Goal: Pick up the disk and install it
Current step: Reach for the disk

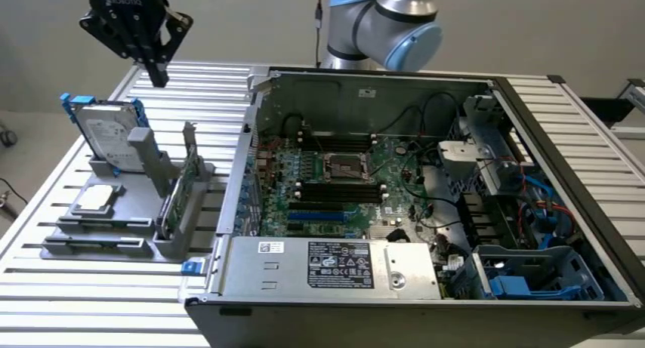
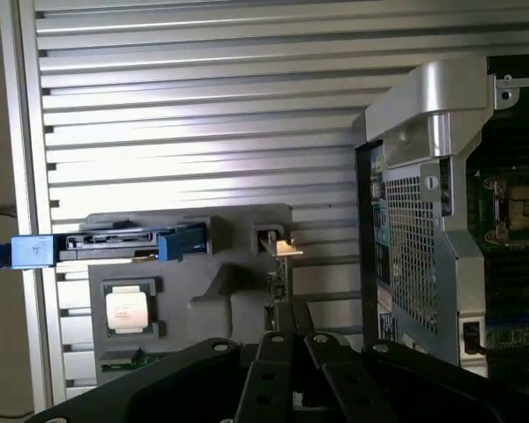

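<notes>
The slatted table carries the open case, and a grey rack sits just beside it on the exterior view's left. The disk stands on edge in the rack's far slot. It leans back a little and looks taller than wide, with its top edge running along the slats. In the wrist view the disk shows edge-on as a thin bar between 2 blue ends. The gripper on the 1 arm hangs above the rack's far end with its fingers pressed together on nothing, well apart from the disk. The disk lies below it and a touch toward the exterior view's left. A small chip lies flat in the rack, nearer than the disk.
</notes>
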Available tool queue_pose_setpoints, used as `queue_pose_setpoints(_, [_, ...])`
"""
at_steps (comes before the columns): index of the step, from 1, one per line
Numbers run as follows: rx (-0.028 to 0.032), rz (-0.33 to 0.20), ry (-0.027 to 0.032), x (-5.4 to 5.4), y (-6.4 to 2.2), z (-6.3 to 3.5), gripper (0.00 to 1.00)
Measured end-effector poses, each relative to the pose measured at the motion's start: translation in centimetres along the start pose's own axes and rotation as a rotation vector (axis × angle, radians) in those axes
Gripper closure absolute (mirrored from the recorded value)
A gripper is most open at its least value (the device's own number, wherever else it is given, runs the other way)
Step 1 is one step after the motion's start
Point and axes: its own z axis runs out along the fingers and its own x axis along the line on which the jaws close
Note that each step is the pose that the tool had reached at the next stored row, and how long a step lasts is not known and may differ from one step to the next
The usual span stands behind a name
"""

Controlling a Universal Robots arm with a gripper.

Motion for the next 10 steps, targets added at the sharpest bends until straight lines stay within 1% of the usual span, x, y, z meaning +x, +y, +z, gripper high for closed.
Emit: queue_pose_setpoints(10, [0.0002, 0.0, 0.0027, 4.6, 0.01, 0.19, 0.89])
